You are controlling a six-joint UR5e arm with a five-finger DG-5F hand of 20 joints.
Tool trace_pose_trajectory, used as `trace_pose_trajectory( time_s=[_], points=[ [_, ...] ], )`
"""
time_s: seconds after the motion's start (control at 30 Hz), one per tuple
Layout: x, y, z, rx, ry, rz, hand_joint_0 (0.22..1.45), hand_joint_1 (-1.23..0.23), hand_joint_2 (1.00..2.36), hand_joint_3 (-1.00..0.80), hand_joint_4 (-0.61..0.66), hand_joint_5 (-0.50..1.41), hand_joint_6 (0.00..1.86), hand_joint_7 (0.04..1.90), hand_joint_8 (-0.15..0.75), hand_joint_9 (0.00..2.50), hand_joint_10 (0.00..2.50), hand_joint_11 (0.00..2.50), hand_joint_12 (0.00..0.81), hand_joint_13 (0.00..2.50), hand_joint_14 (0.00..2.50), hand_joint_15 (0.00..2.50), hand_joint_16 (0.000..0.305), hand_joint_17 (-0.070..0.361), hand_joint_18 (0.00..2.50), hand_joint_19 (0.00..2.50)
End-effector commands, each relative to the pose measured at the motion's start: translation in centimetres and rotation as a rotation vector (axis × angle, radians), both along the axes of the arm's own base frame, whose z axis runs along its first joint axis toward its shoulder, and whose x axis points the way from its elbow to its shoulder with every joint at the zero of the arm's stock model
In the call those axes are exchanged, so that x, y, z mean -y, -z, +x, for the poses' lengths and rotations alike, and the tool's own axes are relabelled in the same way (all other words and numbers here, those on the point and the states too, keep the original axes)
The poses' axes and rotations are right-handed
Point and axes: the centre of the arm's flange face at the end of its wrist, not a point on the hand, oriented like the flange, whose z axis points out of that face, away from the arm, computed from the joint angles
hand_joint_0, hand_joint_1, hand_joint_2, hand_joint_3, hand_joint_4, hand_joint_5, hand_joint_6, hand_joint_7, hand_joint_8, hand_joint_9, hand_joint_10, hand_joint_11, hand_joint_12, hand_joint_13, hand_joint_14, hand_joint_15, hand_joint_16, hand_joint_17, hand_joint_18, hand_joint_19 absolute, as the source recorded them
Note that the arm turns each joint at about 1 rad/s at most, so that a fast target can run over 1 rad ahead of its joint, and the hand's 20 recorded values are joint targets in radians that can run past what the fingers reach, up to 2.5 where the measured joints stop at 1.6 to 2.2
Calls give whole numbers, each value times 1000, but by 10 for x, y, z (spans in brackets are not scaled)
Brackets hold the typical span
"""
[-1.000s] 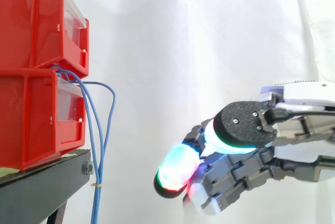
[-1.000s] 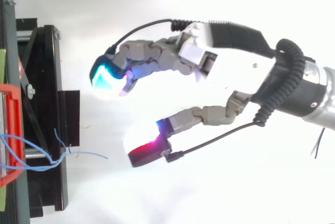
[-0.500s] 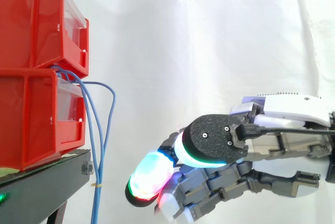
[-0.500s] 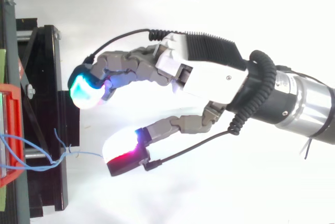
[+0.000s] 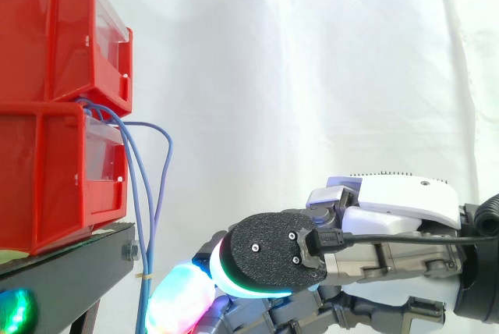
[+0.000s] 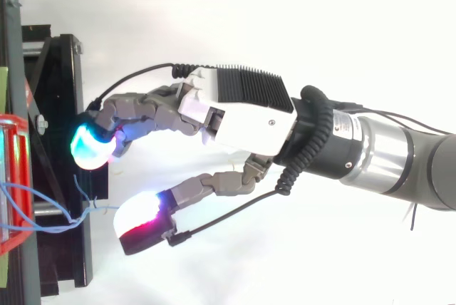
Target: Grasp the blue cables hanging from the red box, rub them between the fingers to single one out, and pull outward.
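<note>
Thin blue cables [image 5: 148, 217] come out between the two stacked red boxes [image 5: 54, 108] and hang down past the stand's front edge; from above the cables [image 6: 50, 216] splay out in front of the box. My hand [image 6: 242, 123] reaches in from the right, low down, with its palm a short way from the cables. It is open: the fingers [image 6: 92, 145] and thumb [image 6: 142, 216] are spread wide apart, their glowing pads on either side of the cables' loose ends, with nothing held. In the side view the hand [image 5: 390, 217] sits below the boxes' level.
The red boxes rest on a black stand [image 5: 70, 275] at the left. A white curtain [image 5: 312, 76] hangs behind everything. Open room lies to the right of the stand, where my arm comes in.
My hand has moved left toward the cables and sunk lower. Its fingers and thumb stay spread, now flanking the cable ends.
</note>
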Motion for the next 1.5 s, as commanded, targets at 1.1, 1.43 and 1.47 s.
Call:
trace_pose_trajectory(
  time_s=[1.1,1.43,1.47],
  points=[
    [-47,-13,10,74,-52,2,585,-723,1000,-491,403,-105,503,1017,336,736,14,611,395,627,13,379,54,120,546,343],
    [-48,-19,13,81,-60,25,618,-724,1007,-396,372,-103,503,1050,333,739,12,614,392,626,13,372,53,119,551,347],
    [-48,-19,13,80,-60,28,623,-727,1008,-376,370,-104,503,1063,333,739,14,613,391,626,13,377,53,119,552,336]
  ],
)
